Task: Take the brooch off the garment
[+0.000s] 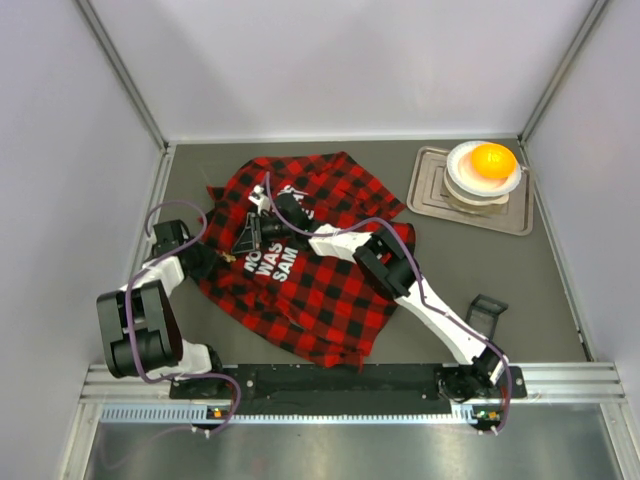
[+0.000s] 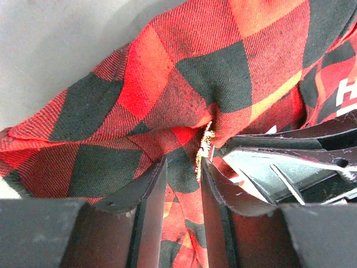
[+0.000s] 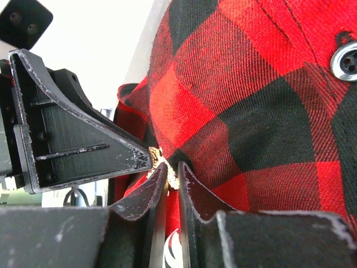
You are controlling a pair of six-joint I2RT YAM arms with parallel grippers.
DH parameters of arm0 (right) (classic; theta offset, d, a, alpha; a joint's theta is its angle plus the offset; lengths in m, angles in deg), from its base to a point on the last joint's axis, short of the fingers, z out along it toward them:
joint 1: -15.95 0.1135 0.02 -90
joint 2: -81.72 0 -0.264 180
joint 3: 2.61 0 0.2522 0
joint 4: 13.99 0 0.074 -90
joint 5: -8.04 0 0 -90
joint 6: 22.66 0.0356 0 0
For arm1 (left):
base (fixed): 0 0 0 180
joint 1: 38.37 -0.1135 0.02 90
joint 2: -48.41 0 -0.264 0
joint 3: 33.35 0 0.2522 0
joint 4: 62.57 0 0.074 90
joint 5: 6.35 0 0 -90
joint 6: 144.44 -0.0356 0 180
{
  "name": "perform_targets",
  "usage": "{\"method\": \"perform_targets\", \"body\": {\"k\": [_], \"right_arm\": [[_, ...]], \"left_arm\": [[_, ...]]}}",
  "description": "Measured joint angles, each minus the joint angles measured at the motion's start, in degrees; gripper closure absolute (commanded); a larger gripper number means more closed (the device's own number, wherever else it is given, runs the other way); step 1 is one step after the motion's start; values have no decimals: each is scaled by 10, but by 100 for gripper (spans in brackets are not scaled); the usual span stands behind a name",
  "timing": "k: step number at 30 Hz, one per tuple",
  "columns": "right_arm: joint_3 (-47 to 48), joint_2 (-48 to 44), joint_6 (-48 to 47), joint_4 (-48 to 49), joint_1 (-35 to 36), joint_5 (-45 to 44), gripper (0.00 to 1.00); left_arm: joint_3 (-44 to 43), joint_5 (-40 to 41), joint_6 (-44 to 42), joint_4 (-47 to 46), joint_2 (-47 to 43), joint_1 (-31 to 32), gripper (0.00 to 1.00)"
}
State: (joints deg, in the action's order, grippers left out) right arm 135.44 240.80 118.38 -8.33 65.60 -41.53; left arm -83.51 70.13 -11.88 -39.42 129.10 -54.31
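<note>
The garment (image 1: pixel 320 290), a red-and-black plaid shirt with white letters, lies crumpled mid-table. The brooch (image 1: pixel 231 257), a tiny pale-gold ornament, sits at the shirt's left edge. In the left wrist view the brooch (image 2: pixel 205 148) stands edge-on in a fold of the garment (image 2: pixel 167 84). My left gripper (image 2: pixel 181 167) is narrowed on that fold, its right fingertip against the brooch. My right gripper (image 3: pixel 173 170) is shut on the brooch (image 3: pixel 156 156), reaching across the garment (image 3: pixel 251 100). In the top view both grippers, left (image 1: pixel 222 256) and right (image 1: pixel 240 250), meet at the brooch.
A grey tray (image 1: pixel 430 195) at the back right holds a white bowl (image 1: pixel 483 178) with an orange ball (image 1: pixel 493 160). A small black bracket (image 1: pixel 487 308) stands on the table right of the right arm. White enclosure walls surround the table.
</note>
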Motion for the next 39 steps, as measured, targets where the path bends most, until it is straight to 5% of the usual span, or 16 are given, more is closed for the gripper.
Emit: {"method": "perform_targets", "body": {"k": [13,39], "right_arm": [[18,4,-8,-18,4,0,86],[74,38,-10,-23,12,2,100]], "left_arm": [[0,-26,12,-17,7,-13,98],[-56,-36,-34,49,47,-15,100]]}}
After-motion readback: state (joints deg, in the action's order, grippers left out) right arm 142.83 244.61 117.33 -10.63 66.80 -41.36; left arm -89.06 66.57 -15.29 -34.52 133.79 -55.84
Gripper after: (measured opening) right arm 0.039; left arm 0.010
